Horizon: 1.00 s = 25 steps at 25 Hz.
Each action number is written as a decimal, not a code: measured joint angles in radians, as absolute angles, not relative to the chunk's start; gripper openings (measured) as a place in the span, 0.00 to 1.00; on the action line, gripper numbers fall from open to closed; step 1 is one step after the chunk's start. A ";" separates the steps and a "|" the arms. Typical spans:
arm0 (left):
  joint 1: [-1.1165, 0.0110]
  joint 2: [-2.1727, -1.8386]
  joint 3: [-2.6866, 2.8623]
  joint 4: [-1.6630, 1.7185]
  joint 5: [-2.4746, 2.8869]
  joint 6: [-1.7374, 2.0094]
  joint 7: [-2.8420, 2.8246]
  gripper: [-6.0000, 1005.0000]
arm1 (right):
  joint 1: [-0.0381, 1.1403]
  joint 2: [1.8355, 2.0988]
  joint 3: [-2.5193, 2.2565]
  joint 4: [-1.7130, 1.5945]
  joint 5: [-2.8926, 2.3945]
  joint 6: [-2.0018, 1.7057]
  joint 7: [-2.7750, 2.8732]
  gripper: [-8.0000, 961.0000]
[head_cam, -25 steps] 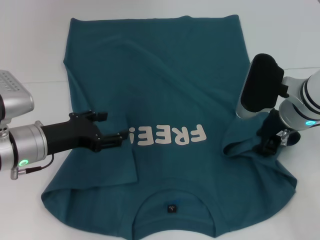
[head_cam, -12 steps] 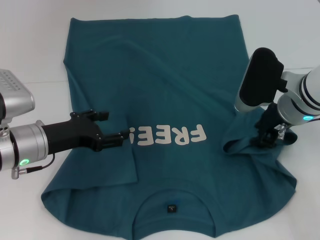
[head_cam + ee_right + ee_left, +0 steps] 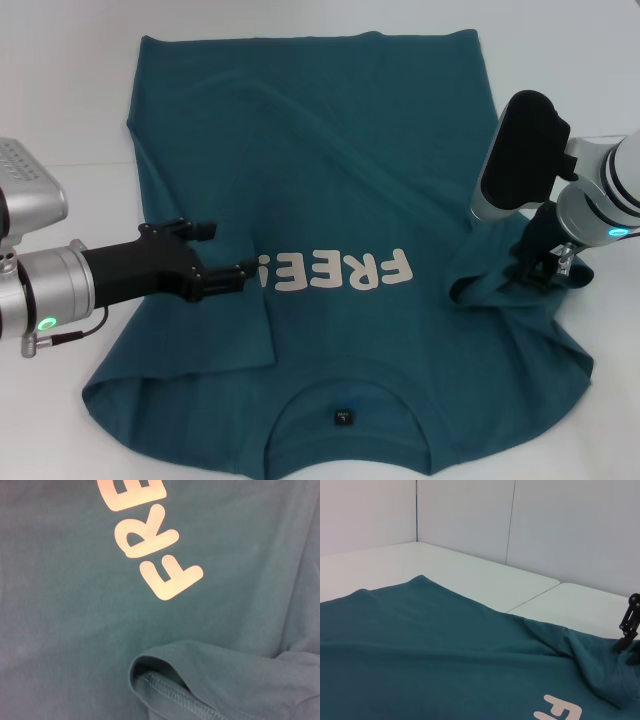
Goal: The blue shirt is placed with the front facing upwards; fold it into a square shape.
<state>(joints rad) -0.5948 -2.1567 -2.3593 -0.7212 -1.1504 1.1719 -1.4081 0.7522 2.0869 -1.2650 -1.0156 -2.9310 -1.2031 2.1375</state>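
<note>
Blue shirt [image 3: 340,190] lies spread front-up on a white tabletop [image 3: 60,90], collar at the near edge and white letters "FREE" [image 3: 335,270] across the chest. On the left, the left hand [image 3: 235,275] hovers over the folded-over left sleeve beside the letters, its black fingers open above the cloth. On the right, the right hand [image 3: 535,270] has its half-open fingers at the bunched right sleeve, about to close on it.

White block letters reading "FREE" [image 3: 335,271] run across the chest of the blue shirt [image 3: 330,150], inverted in the head view. The small dark neck label [image 3: 344,415] carries a mark too small to read.
</note>
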 joint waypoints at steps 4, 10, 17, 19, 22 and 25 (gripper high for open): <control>-0.596 -2.156 -2.359 -0.720 -1.150 1.171 -1.408 0.83 | 0.752 2.087 -1.266 -1.015 -2.931 -1.205 2.137 0.24; -0.597 -2.155 -2.359 -0.720 -1.150 1.169 -1.408 0.83 | 0.752 2.084 -1.265 -1.023 -2.932 -1.234 2.127 0.03; -0.597 -2.155 -2.359 -0.724 -1.150 1.168 -1.408 0.83 | 0.752 2.084 -1.259 -1.090 -2.931 -1.318 2.101 0.02; -0.599 -2.155 -2.359 -0.725 -1.150 1.168 -1.408 0.83 | 0.745 2.084 -1.255 -1.138 -2.931 -1.356 2.095 0.02; -0.600 -2.156 -2.359 -0.726 -1.150 1.167 -1.407 0.83 | 0.740 2.085 -1.237 -1.200 -2.927 -1.418 2.078 0.01; -0.602 -2.157 -2.359 -0.727 -1.150 1.166 -1.405 0.83 | 0.741 2.086 -1.224 -1.255 -2.923 -1.501 2.041 0.01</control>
<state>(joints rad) -0.6019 -2.1567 -2.3592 -0.7272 -1.1504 1.1659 -1.4053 0.7411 2.0856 -1.2245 -1.2550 -2.9227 -1.5013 2.0405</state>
